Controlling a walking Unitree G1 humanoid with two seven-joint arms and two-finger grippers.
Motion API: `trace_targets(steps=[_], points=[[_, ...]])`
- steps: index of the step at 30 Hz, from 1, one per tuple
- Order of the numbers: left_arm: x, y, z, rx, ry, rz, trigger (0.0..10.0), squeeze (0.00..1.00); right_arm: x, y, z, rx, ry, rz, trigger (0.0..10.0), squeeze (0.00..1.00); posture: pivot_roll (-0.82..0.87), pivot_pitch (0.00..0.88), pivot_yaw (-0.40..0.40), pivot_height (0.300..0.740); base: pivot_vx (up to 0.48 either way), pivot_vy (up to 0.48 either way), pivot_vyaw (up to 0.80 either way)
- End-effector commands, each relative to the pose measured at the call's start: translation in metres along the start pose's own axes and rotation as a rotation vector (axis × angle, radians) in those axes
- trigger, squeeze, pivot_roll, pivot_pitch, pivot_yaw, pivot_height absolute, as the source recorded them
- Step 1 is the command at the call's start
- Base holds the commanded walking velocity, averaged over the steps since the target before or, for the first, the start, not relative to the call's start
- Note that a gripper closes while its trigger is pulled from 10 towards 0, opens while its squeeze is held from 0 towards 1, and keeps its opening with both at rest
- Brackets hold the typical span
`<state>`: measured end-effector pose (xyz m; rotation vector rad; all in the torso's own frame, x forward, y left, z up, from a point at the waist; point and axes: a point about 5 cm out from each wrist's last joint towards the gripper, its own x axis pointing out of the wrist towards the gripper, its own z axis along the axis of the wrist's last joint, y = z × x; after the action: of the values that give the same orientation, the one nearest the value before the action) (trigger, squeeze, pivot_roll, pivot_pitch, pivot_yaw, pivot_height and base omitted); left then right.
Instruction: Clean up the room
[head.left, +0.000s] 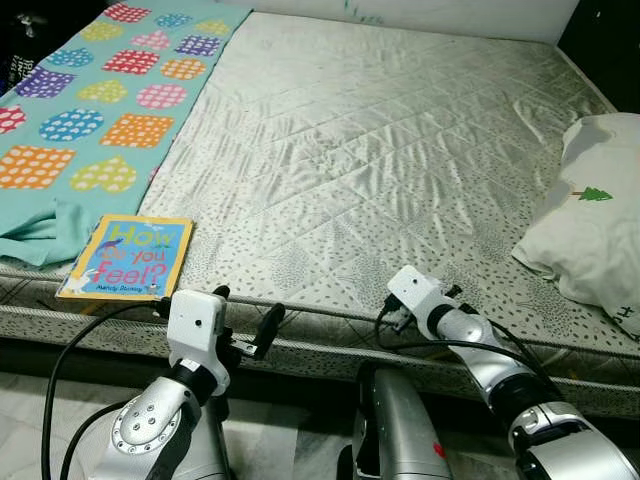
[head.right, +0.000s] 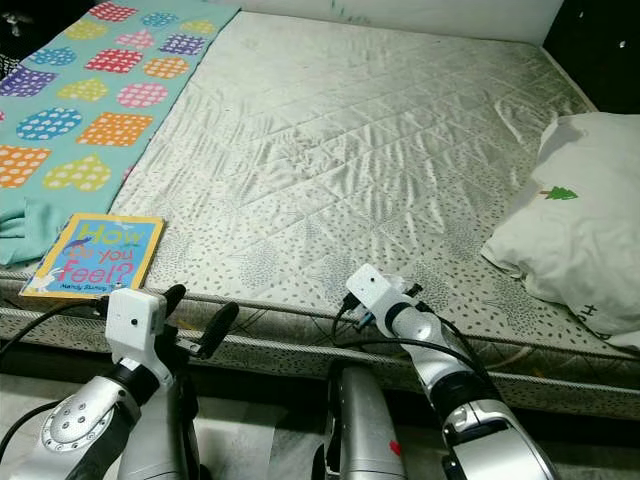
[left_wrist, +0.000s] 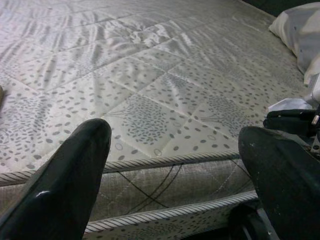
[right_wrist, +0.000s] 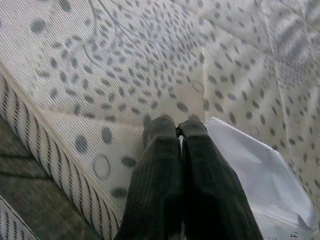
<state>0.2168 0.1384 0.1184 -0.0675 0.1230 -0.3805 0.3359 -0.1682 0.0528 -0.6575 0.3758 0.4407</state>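
My right gripper (right_wrist: 176, 131) has its two fingers pressed together, and a thin white sheet of paper (right_wrist: 250, 170) lies under and beside the tips at the near edge of the mattress (head.left: 400, 150); I can't tell whether the sheet is pinched or merely pressed down. I judge the gripper sits there to lift that scrap off the bed.

My left gripper (head.left: 245, 320) hangs at about 7 o'clock, fingers spread apart and empty, hovering just off the mattress edge, probably kept ready for the next pickup.

Moving outward, one picture book (head.left: 128, 258) lies flat at about 9 o'clock, near the front edge, its corner resting on the teal blanket (head.left: 100, 110). That blanket runs off toward 11 o'clock, one of it, rumpled at its near end. One white pillow (head.left: 590, 220) sits at about 3 o'clock against the bed's right side.

So I count one sheet, one book, one blanket, one pillow, two grippers.
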Motion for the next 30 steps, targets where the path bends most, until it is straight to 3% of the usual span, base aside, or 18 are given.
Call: trace_targets(steps=[1,7,13,18,19,24,30], points=[[0.001,-0.002,-0.001,0.003,0.0,-0.003,10.0,0.0,-0.003,-0.005,-0.006,0.016,0.005,-0.019,0.0,0.0,0.13,0.066,-0.073,0.492,0.0,0.0,0.0],[0.005,-0.001,-0.005,0.0,-0.005,-0.001,10.0,0.0,-0.005,-0.011,0.007,0.069,-0.086,-0.066,0.0,0.0,0.12,0.032,-0.08,0.492,0.0,0.0,0.0],[0.008,0.012,0.001,0.033,-0.061,0.086,10.0,0.0,-0.02,-0.019,0.03,0.352,-0.295,-0.142,0.0,0.0,0.1,0.005,-0.074,0.492,0.0,0.0,0.0],[0.01,0.016,0.001,0.041,-0.073,0.119,10.0,0.0,-0.03,-0.011,0.044,0.485,-0.385,-0.146,0.0,0.0,0.09,0.0,-0.065,0.492,0.0,0.0,0.0],[0.013,0.016,0.002,0.047,-0.078,0.12,10.0,0.0,-0.035,-0.004,0.054,0.507,-0.425,-0.143,10.0,0.0,0.08,0.0,-0.054,0.492,0.0,0.0,0.0],[0.017,0.017,0.005,0.057,-0.094,0.116,10.0,0.0,-0.047,0.005,0.078,0.581,-0.499,-0.154,10.0,0.0,0.07,0.006,-0.041,0.492,0.0,0.0,0.0],[0.016,0.016,0.002,0.055,-0.092,0.12,10.0,0.0,-0.056,0.003,0.093,0.676,-0.556,-0.115,10.0,0.0,0.08,0.016,-0.045,0.492,0.0,0.0,0.0]])
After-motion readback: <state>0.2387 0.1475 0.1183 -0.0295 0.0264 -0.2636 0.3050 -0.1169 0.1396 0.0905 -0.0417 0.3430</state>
